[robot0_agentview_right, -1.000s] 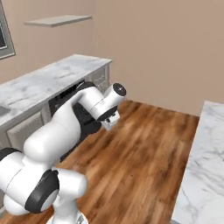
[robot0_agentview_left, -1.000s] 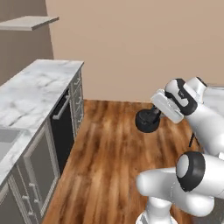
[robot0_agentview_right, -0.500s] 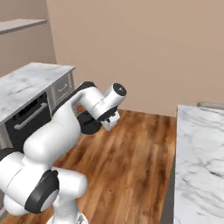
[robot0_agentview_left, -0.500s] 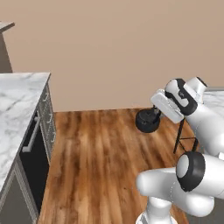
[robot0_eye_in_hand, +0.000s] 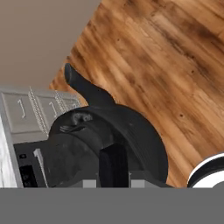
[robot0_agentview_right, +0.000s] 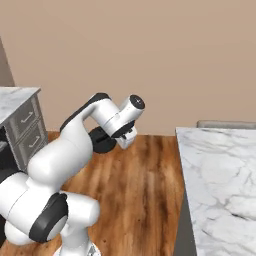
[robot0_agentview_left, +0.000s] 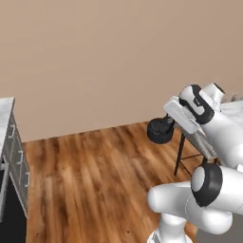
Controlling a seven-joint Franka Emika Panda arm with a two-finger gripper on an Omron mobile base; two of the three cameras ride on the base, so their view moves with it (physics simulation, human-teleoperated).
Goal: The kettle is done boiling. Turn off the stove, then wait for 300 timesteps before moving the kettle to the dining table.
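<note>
Kettle (robot0_agentview_left: 159, 131) hangs in the air above the wood floor (robot0_agentview_left: 95, 180), with the jaws closed on its arched handle. Dining table (robot0_agentview_right: 220, 185), a marble surface, lies at right, chair (robot0_agentview_right: 227, 124) at its far end. Grey cabinets (robot0_agentview_right: 22, 125) stand at left. Tan wall (robot0_agentview_right: 150, 50) behind.
</note>
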